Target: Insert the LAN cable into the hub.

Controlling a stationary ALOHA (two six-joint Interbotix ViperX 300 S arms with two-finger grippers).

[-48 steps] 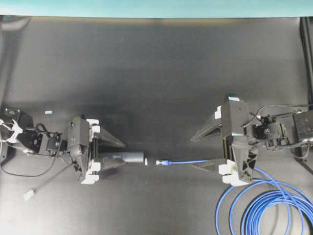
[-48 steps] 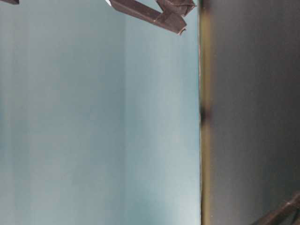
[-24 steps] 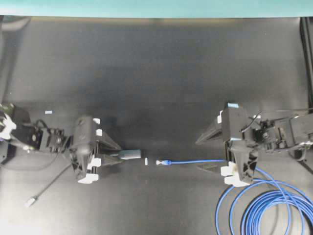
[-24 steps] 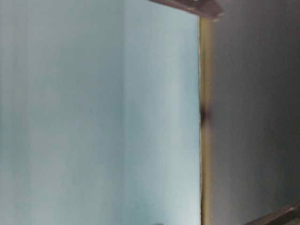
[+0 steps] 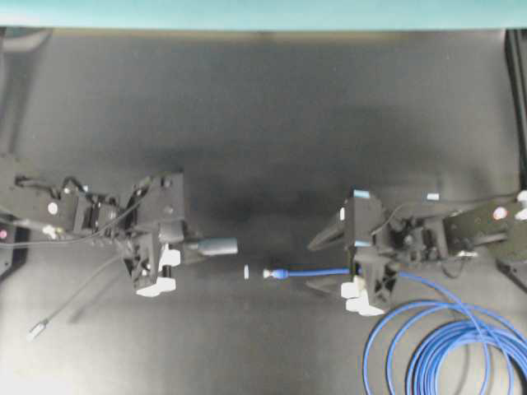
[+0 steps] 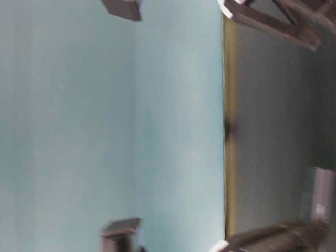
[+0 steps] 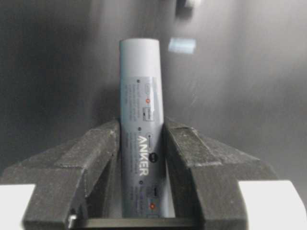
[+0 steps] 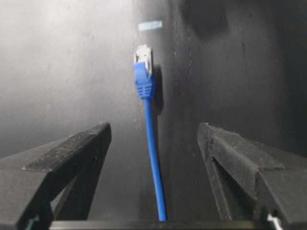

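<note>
Lifted off the worktop since a second ago, the Anker hub sits clamped in the left gripper, while the right gripper, jaws apart, straddles the LAN cable, which lies unheld. Risks: closing too far behind the plug leaves it drooping; misaligned, it would jam against the hub's port.

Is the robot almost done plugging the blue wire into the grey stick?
Not yet. Done: the left gripper is shut on the slim grey bar-shaped hub. In hand: the right gripper sits open around the thin bright-blue LAN cable, which lies on the black table, not gripped. Left: grab the cable, line its clear plug up with the hub and push it in; a gap separates them.
</note>
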